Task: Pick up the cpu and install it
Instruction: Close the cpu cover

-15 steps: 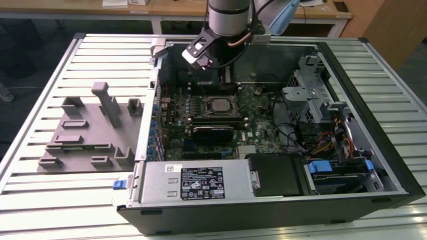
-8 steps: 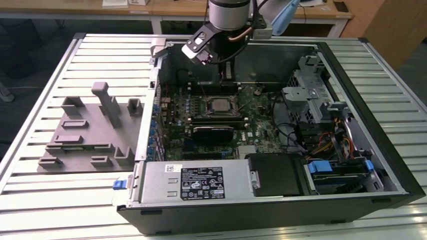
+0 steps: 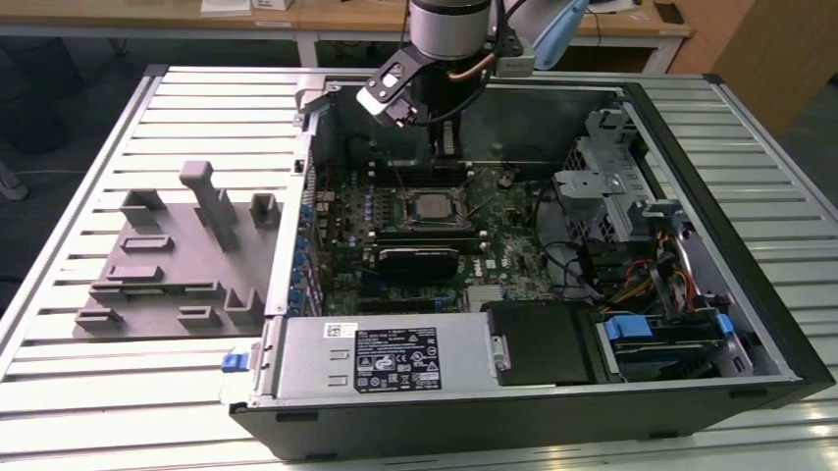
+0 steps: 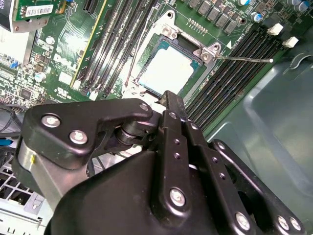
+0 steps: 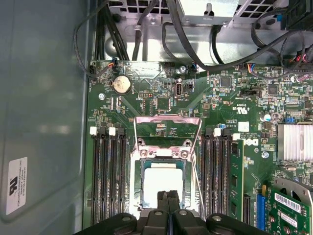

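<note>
Cpu seated in socket; jaws closed and empty just above it.

In the first wrist view I see the cpu (image 5: 163, 183) lying flat in the socket (image 5: 138, 186) of the motherboard (image 5: 146, 93), right below the jaw tips, silvery top up. The jaws are pressed together with nothing between them. I cannot tell whether the tips touch the chip, since they hide its near edge. The load frame (image 5: 167, 128) stands flipped open just beyond the jaws. In the second wrist view the lever (image 4: 244, 59) sticks out free to one side. My read is that pickup and placement are done and clamping the frame is left. In the exterior view the grey fixture tray (image 3: 144, 285) on the counter (image 3: 78, 147) sits well away from the jaws.
</note>
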You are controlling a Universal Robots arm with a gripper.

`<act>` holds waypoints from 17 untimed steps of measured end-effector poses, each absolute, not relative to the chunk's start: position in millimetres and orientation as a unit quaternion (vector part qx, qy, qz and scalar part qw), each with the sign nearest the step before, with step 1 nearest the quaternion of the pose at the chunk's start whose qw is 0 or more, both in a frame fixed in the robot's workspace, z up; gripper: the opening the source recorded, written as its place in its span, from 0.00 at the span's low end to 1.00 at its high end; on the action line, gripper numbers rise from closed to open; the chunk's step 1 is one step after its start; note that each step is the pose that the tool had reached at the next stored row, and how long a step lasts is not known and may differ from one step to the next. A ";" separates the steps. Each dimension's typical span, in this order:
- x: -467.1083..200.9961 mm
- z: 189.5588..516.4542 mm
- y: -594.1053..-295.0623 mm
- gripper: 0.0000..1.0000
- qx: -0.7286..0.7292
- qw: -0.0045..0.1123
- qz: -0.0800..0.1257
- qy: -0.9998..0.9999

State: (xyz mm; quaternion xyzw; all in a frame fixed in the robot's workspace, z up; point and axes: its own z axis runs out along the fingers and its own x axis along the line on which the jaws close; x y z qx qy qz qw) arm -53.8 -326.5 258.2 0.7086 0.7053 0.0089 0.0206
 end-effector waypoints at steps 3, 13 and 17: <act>-53.8 258.2 -326.5 0.11 0.709 0.021 0.009 0.705; -53.8 269.0 -326.5 0.11 0.709 0.021 0.009 0.705; -53.8 270.2 -326.5 0.11 0.709 0.021 0.009 0.705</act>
